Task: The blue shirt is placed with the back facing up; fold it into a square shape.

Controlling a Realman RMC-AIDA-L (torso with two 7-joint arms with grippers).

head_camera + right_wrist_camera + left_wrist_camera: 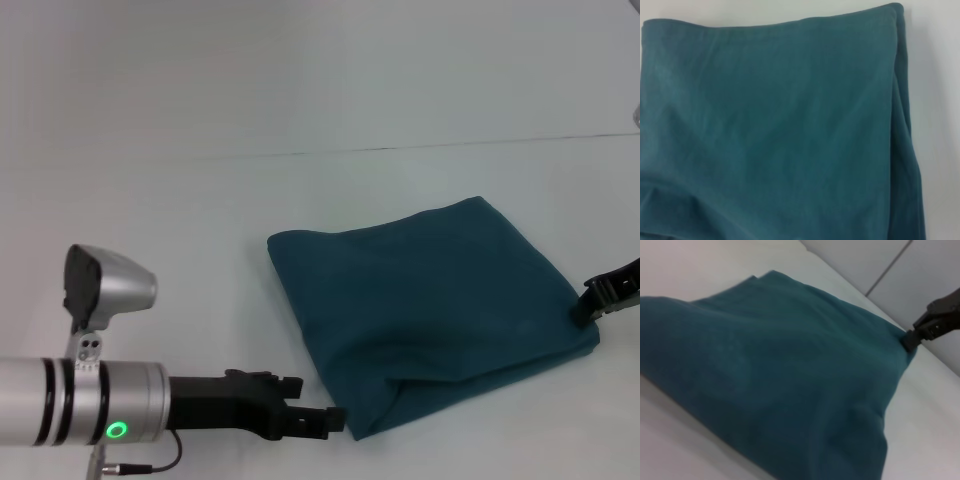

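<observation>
The blue shirt [430,310] lies on the white table [200,220], folded into a rough square with a plain side up and a soft fold near its front edge. My left gripper [322,404] hovers low at the shirt's near left corner, its fingers apart and holding nothing. My right gripper [583,310] reaches in from the right edge and pinches the shirt's right corner. The left wrist view shows the shirt [780,380] close up, with the right gripper [912,338] on its far corner. In the right wrist view the shirt [775,130] fills the frame.
The table's far edge [400,147] runs across the back, with a pale wall behind it. Bare tabletop lies to the left of the shirt and behind it. My left arm [90,400] stretches along the front left.
</observation>
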